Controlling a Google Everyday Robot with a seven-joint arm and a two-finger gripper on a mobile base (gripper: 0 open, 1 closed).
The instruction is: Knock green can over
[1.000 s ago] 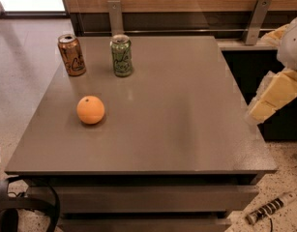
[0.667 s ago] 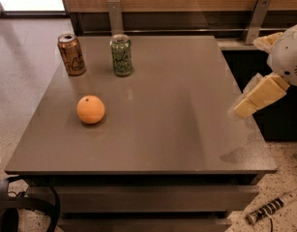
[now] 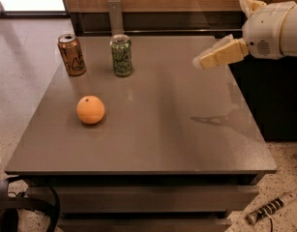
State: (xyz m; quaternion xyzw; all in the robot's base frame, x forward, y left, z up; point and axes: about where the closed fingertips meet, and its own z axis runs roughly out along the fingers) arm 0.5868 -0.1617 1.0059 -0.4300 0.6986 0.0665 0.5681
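The green can (image 3: 122, 55) stands upright near the far edge of the grey table (image 3: 153, 139), with pale scribbled lettering and a silver rim. My gripper (image 3: 202, 61) comes in from the right on a white arm and hovers above the table's right side, pointing left toward the can. It is well to the right of the can and not touching it.
An orange-brown can (image 3: 72, 54) stands upright left of the green can. An orange (image 3: 90, 109) lies on the table in front of both cans. A wooden wall panel and metal bracket (image 3: 115, 14) run behind the table. A dark cabinet (image 3: 271, 100) stands to the right.
My gripper has moved left and up, from beyond the table's right edge to above the table's right side, closer to the green can. The cans and the orange have not moved.
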